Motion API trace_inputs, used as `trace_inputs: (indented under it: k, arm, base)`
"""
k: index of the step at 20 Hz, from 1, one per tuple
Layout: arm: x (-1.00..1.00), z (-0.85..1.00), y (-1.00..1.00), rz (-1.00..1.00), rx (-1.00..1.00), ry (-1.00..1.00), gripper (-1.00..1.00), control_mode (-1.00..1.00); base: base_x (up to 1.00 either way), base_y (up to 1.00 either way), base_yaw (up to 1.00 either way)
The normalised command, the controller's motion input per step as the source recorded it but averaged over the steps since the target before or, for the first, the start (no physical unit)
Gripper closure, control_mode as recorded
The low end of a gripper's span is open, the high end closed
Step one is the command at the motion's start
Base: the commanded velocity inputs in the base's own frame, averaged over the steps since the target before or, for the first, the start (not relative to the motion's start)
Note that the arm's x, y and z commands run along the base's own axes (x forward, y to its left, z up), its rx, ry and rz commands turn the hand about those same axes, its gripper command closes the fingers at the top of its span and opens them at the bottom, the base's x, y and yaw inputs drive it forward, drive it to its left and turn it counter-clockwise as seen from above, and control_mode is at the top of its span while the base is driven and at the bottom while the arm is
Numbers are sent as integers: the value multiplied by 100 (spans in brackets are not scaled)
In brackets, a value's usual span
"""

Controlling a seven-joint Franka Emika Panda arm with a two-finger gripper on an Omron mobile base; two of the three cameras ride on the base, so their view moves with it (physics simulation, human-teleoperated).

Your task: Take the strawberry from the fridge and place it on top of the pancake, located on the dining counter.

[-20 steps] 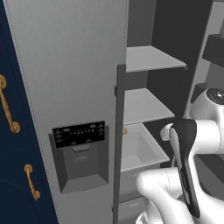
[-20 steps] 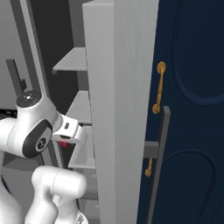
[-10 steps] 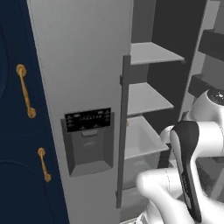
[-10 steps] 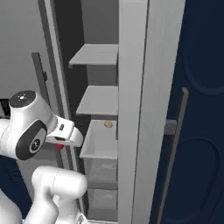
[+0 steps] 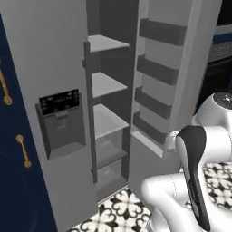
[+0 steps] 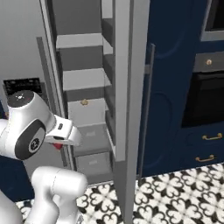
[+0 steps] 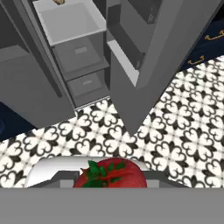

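Note:
My gripper [image 6: 61, 141] is shut on the strawberry [image 7: 109, 176], a bright red fruit with green leaves that sits low in the hand view. A red sliver of the strawberry [image 6: 57, 146] peeks out under the hand in the right base view. The hand hangs over the patterned floor, outside the fridge [image 5: 54, 54]. That fridge's right door [image 6: 131, 65] stands wide open, showing grey shelves and drawers [image 7: 74, 52]. The pancake and the dining counter are out of view.
A small tan-orange lump [image 6: 84, 102] lies on a fridge shelf. Navy cabinets with gold handles [image 5: 18, 149] flank the fridge on the left. A dark oven [image 6: 205, 96] is set in navy cabinets on the right. Black-and-white tiles [image 7: 175, 131] cover the floor.
The whole picture has shifted: the base has moved, so the fridge now looks farther off and its open door and the floor show. The strawberry stays in the gripper.

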Motion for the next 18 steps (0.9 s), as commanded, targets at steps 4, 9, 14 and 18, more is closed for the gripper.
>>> trace_inputs:
  k: [4,9,14,18]
  arm:
    - [0,0,0,0,0,0,100,100]
    - [0,0,0,0,0,0,100,100]
    - [0,0,0,0,0,0,100,100]
    - [0,0,0,0,0,0,100,100]
  base:
    - [-58,0,-81]
    - [-2,-38,-87]
    - [0,-76,-81]
    - [3,-95,-74]
